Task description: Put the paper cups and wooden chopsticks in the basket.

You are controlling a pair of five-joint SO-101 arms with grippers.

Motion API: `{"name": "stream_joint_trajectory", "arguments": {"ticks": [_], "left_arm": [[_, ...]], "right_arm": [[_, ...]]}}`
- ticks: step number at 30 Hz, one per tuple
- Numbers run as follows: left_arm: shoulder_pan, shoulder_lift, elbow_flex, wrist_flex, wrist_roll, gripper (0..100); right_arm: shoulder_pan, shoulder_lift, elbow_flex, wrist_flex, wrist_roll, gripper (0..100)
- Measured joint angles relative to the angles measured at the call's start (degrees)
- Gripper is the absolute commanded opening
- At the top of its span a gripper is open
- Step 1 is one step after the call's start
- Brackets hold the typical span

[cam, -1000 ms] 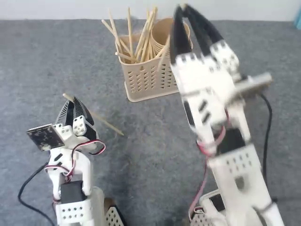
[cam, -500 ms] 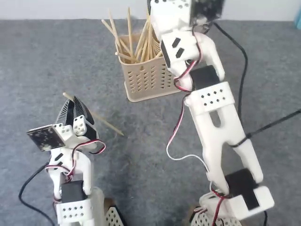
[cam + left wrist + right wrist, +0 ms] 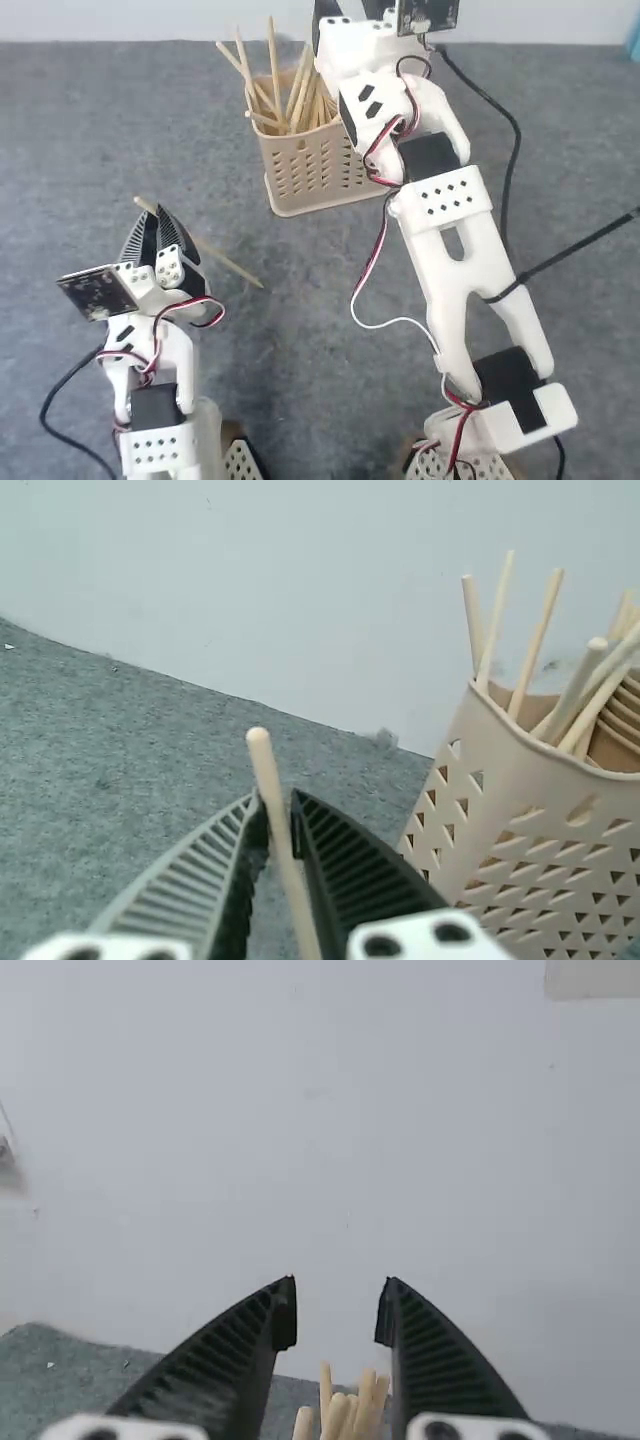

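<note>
Left gripper (image 3: 160, 232), lower left, clamps a wooden chopstick (image 3: 228, 264) near one end; light, stiff, smooth, so I expect pivoting. Right gripper (image 3: 335, 1310) hangs over the basket (image 3: 315, 178), jaws apart.

No readable text, numbers or signs on basket (image 3: 315, 170); camera board (image 3: 97, 290) detail too small.

The right tool (image 3: 335, 1312) stands parted before a white wall (image 3: 300, 1110), with wooden chopsticks (image 3: 345, 1405) showing between its jaws.
</note>
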Motion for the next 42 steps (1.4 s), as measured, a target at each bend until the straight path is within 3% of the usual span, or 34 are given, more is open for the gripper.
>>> {"name": "stream_joint_trajectory", "arguments": {"ticks": [9,12,13,16,21,26,35,42], "left_arm": [[0.0,0.0,0.0,0.0,0.0,1],[0.0,0.0,0.0,0.0,0.0,1],[0.0,0.0,0.0,0.0,0.0,1],[-0.1,0.0,0.0,-0.7,0.0,1],[-3.4,0.3,0.3,-2.6,0.5,1],[-4.1,0.4,0.3,-2.7,5.9,1],[-4.2,0.4,-3.0,-5.6,6.4,1],[-1.5,0.4,-12.7,-5.8,4.0,1]], "right_arm": [[0.4,-16.0,-0.1,28.5,0.0,13.6],[2.1,-19.4,0.3,39.2,0.0,4.3],[2.8,-20.4,1.1,41.4,0.0,0.6],[6.1,-23.1,5.5,43.5,0.0,2.5],[12.4,-29.7,17.5,43.7,-0.2,0.8],[15.7,-40.2,35.1,41.1,-0.2,0.8],[17.4,-67.6,80.6,19.8,-0.2,0.8],[17.4,-88.9,102.7,11.6,-0.3,0.8]]}}
